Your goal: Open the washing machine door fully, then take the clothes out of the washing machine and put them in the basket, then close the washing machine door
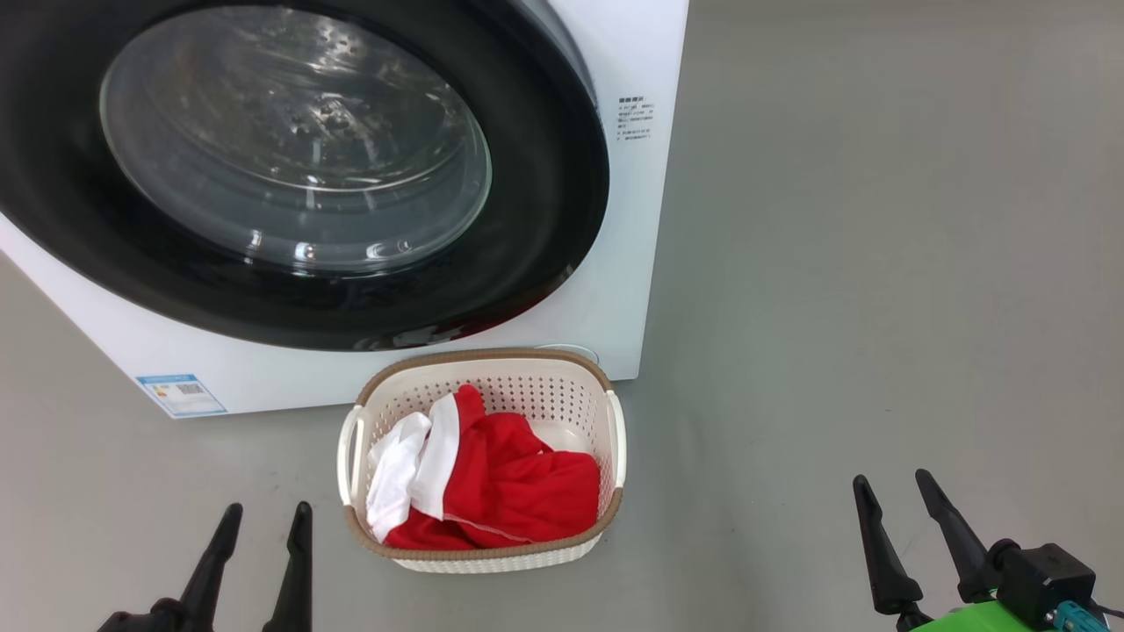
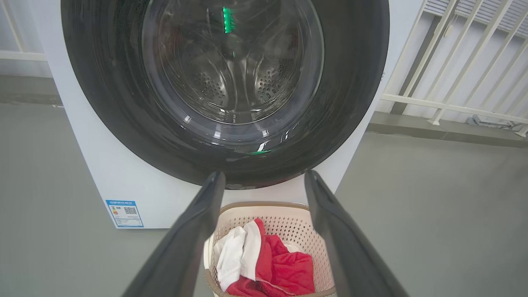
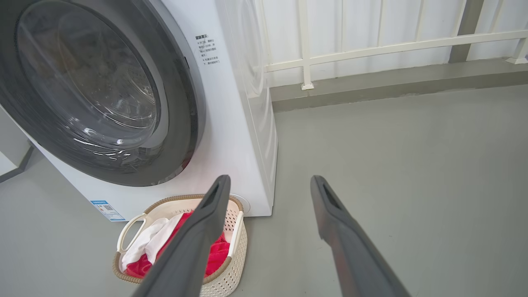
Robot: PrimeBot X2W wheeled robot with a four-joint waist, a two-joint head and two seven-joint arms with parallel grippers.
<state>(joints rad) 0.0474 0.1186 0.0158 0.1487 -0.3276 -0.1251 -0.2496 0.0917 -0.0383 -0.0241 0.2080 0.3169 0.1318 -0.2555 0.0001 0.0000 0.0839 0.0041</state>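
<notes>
Washing machine (image 1: 628, 263): the big white front-loader stands on the grey floor (image 1: 878, 263), a blue label sticker (image 1: 180, 395) low on its front panel.
Washing machine door (image 1: 290, 158): the black-rimmed round door lies flat against the front of the machine and looks closed in all three views; whether the latch has caught cannot be told.
Drum (image 2: 231, 78): seen through the glass in the left wrist view, bare perforated steel with no red or white fabric visible inside.
Basket (image 1: 479, 355): the cream basket sits on the floor just in front of the machine, below the lower right of the door and between the two arms.
Clothes (image 1: 509, 491): a heap of red garments with white trim lies inside the basket, and the white cloth (image 1: 395, 474) is folded against its left side.
Left gripper (image 1: 268, 513): low on the left of the basket, fingers apart, holding nothing, touching nothing.
Right gripper (image 1: 892, 481): well off to the right of the basket over bare floor, fingers spread and empty.
Progress: unloading appears done and the door appears shut, so the job reads as finished or all but; at most, a firm push to confirm the latch may be left.
</notes>
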